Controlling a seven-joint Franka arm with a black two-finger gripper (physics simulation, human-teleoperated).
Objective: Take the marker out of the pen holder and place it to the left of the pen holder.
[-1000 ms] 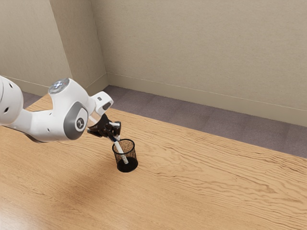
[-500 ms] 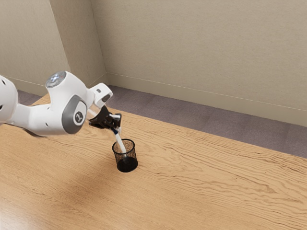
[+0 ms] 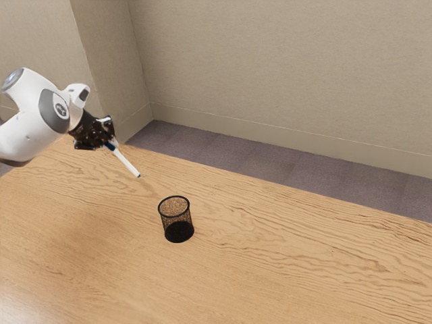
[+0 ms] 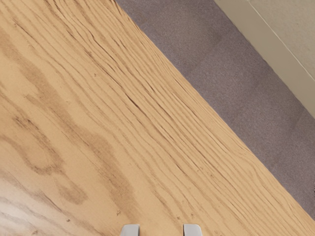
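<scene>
In the exterior view my gripper (image 3: 109, 140) is up toward the exterior view's left, shut on the marker (image 3: 125, 160) near its blue part. The white marker slants down from the fingers toward the exterior view's right, its small dark tip hanging free in the air. The black mesh pen holder (image 3: 177, 219) stands upright on the table, apart from the marker and toward the exterior view's right of it. In the wrist view, the pale fingertips of my gripper (image 4: 161, 230) are seen at the lower edge.
The wooden table (image 3: 283, 250) runs under the arm and around the pen holder. Its far edge borders a grey carpeted floor (image 3: 263, 162), with a beige wall (image 3: 283, 74) behind.
The marker has come out of the pen holder, carried by my gripper up and toward the exterior view's left. The pen holder has stayed where it was.
</scene>
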